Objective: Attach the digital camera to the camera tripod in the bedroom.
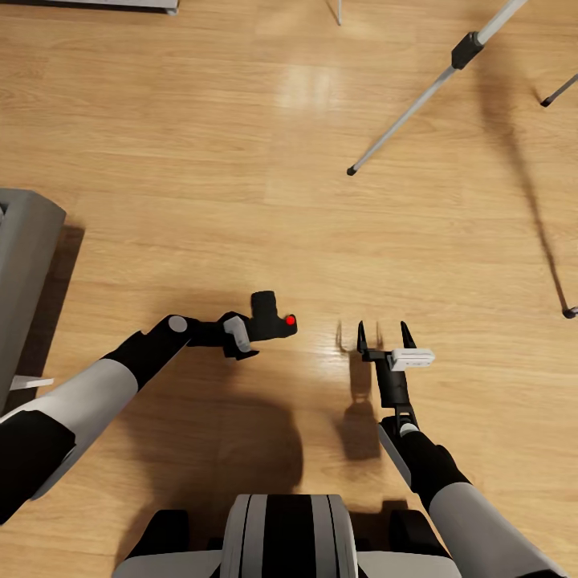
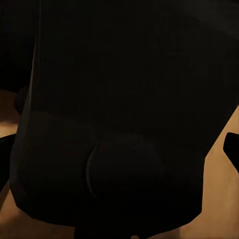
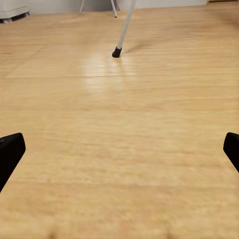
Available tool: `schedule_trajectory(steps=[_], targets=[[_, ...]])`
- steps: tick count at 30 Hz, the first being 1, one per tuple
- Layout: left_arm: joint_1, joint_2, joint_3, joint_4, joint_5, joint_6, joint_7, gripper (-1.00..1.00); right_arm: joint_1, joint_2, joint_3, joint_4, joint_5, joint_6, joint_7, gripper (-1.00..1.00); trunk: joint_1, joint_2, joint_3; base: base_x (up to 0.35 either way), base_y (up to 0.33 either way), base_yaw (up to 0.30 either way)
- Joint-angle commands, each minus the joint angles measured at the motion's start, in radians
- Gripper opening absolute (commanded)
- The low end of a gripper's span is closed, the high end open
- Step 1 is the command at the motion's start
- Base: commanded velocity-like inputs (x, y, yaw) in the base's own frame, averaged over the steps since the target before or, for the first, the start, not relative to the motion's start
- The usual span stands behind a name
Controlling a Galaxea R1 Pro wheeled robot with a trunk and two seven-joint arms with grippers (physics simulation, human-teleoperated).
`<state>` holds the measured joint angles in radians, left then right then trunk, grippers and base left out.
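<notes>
The small black digital camera (image 1: 271,318) with its red round button hangs above the plank floor, with my left gripper (image 1: 255,329) wide open around it. In the left wrist view the camera's dark body (image 2: 124,114) sits right in front of the lens. My right gripper (image 1: 386,335) stands open over bare floor, a little right of the camera, its two fingertips (image 3: 11,152) far apart with nothing between them. Silver-grey legs of the camera tripod (image 1: 417,100) with black joints and feet reach in from the upper right; one foot (image 3: 117,52) stands on the floor ahead of my right gripper. The tripod's head is out of view.
A grey piece of furniture (image 1: 24,265) stands at the left edge, close to my left arm. Another tripod foot (image 1: 570,311) rests at the right edge. Light wooden floor (image 1: 201,160) stretches between me and the tripod legs. A white-grey object (image 3: 12,10) sits far back.
</notes>
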<state>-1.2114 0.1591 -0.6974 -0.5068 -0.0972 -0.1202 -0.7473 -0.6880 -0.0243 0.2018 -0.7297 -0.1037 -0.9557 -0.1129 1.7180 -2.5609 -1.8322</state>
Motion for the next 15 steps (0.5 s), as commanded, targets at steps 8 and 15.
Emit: schedule_trajectory(steps=[8, 15], targets=[[0.0, -0.001, -0.002, -0.001, -0.01, -0.01, 0.002, 1.0, -0.001, -0.002, 0.008, 0.0, -0.01, -0.003, -0.005, 1.0, 0.0, 0.0, 0.0, 0.0, 0.0, -0.001], [0.0, -0.002, -0.002, -0.001, -0.01, -0.01, 0.002, 1.0, -0.001, -0.002, 0.008, 0.0, -0.01, -0.003, -0.005, 1.0, 0.0, 0.0, 0.0, 0.0, 0.0, 0.0]])
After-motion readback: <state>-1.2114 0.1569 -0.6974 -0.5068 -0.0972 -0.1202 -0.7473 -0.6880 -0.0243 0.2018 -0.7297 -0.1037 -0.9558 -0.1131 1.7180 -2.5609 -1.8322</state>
